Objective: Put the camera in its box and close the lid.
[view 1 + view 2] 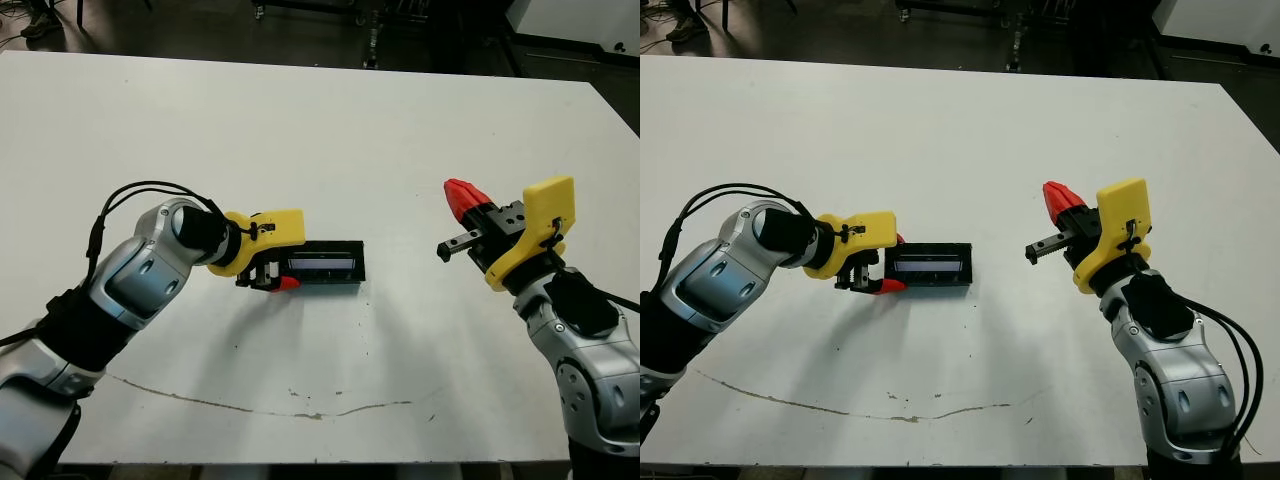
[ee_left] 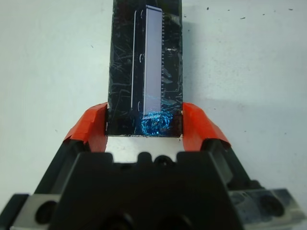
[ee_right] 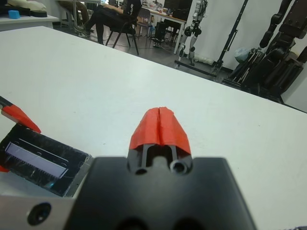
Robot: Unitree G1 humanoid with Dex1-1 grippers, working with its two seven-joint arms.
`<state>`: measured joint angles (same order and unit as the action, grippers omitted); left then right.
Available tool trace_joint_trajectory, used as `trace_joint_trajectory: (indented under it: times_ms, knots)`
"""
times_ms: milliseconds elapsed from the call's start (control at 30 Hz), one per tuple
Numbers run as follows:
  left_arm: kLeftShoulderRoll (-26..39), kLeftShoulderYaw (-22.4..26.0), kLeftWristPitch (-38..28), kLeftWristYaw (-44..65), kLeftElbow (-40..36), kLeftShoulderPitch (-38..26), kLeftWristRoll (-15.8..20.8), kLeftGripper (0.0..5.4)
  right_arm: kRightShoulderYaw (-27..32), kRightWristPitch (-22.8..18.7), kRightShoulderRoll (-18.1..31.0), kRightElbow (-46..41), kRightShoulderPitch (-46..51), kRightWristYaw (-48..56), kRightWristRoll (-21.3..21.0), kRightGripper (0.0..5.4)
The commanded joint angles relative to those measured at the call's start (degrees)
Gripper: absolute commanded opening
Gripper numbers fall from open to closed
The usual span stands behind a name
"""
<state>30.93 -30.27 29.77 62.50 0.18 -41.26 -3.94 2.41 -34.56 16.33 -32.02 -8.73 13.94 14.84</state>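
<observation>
The glossy black speckled lid [image 2: 123, 72] with its pale lengthwise stripe lies flat on the black-walled box [image 1: 330, 284], so closing looks nearly complete. The camera is not visible and is judged to be inside. The left gripper [image 2: 144, 127] jaws pinch the lid's near end. The right gripper [image 3: 159, 125] jaws are pressed together and empty, well apart from the box above the white tabletop [image 1: 300, 120]. No legible writing.
</observation>
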Motion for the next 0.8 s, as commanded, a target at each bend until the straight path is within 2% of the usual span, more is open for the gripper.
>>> trace_joint_trajectory:
  times_ms: [33, 133, 333, 533, 800]
  knots:
    - [-1.3, 3.3, -3.5, 1.7, 6.3, -7.4, 1.4, 3.22, 0.2, 0.7, 0.6, 0.5, 0.5, 0.3, -0.4, 0.00]
    - [-1.8, 4.0, -7.6, 3.7, 12.6, -10.5, 1.8, 3.21, 0.1, 0.4, 0.5, 0.4, 0.5, 0.2, -0.3, 0.00]
    - [-2.1, 3.3, -11.4, 6.7, 18.1, -12.5, 1.0, 3.20, 0.4, 0.4, 0.2, 0.5, 0.6, 0.1, 0.2, 0.00]
    - [-3.8, 3.3, -16.6, 14.2, 28.9, -15.6, 2.8, 3.20, 0.3, 0.0, 0.3, 0.4, 0.6, 0.0, 0.0, 0.00]
    - [-6.1, 3.4, -21.4, 18.0, 40.1, -19.0, 1.0, 3.18, 0.4, 0.1, 0.1, 0.4, 0.6, -0.1, 0.1, 0.00]
